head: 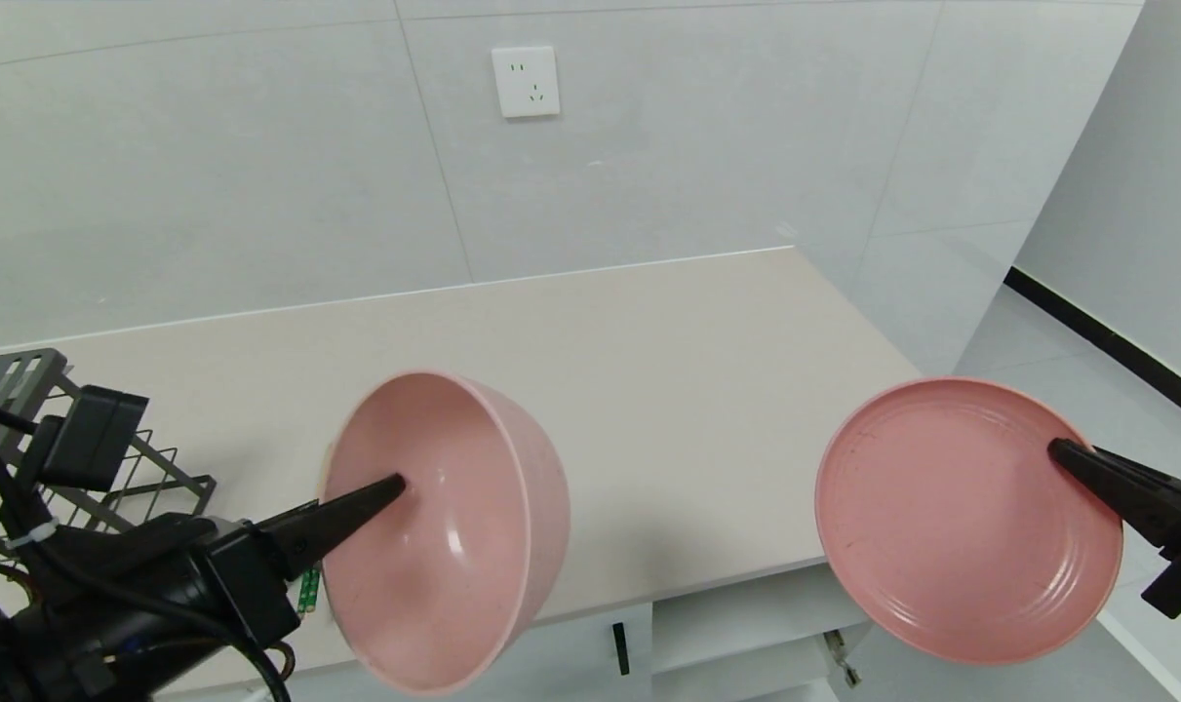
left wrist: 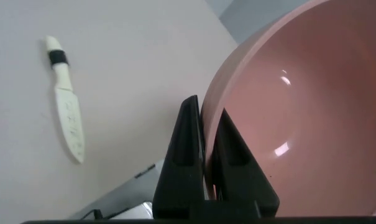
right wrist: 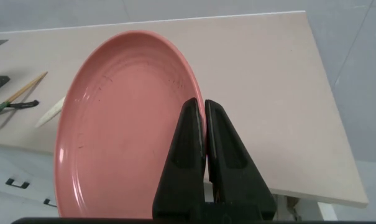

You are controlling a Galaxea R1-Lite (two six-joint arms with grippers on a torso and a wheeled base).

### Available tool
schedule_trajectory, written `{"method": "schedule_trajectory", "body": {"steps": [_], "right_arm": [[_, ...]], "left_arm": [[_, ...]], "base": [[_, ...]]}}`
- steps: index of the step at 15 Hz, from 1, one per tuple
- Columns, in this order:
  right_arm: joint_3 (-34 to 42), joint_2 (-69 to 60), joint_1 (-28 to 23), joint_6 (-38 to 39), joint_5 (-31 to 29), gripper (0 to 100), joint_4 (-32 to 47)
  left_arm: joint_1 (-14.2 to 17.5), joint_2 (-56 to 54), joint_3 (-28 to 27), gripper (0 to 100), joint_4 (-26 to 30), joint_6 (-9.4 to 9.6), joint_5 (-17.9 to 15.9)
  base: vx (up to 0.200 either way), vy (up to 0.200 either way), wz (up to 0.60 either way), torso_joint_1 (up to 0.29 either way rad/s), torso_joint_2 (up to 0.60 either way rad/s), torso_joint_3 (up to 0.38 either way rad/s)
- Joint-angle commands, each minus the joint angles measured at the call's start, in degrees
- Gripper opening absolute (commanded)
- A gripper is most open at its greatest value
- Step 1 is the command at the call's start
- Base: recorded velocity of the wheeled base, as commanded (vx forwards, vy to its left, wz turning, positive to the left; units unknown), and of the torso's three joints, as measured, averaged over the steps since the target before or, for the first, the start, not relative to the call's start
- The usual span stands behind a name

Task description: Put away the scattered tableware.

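Two rim grips: left gripper [head: 395, 483] clamps pink bowl [head: 463, 556] over counter [head: 649, 390] front edge; right gripper [head: 1058, 448] clamps pink plate [head: 941, 526] off counter right end.

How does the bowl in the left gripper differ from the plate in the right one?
The bowl is deep with a tall wall; the plate is shallow, with ringed ridges. The bowl is paler pink, the plate a darker, salmon pink. Both are tilted on edge and clamped at the rim.
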Motion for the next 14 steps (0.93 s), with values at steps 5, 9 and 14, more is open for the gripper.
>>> {"method": "schedule_trajectory", "body": {"steps": [5,9,14], "right_arm": [[0.05,1.0,2.44,-4.2,0.04,0,-6.96],[0.58,4.08,2.53,-4.2,0.04,0,-8.8],[3.83,12.34,2.97,-4.2,0.04,0,-17.94]], "left_arm": [[-1.27,7.24,-5.81,0,-0.42,15.98,20.51],[-2.68,11.1,-5.99,0,-2.35,19.41,19.46],[-4.35,24.11,4.65,0,-38.65,30.48,19.11]], "base": [[0.0,0.0,0.0,0.0,0.0,0.0],[0.0,0.0,0.0,0.0,0.0,0.0],[0.0,0.0,0.0,0.0,0.0,0.0]]}}
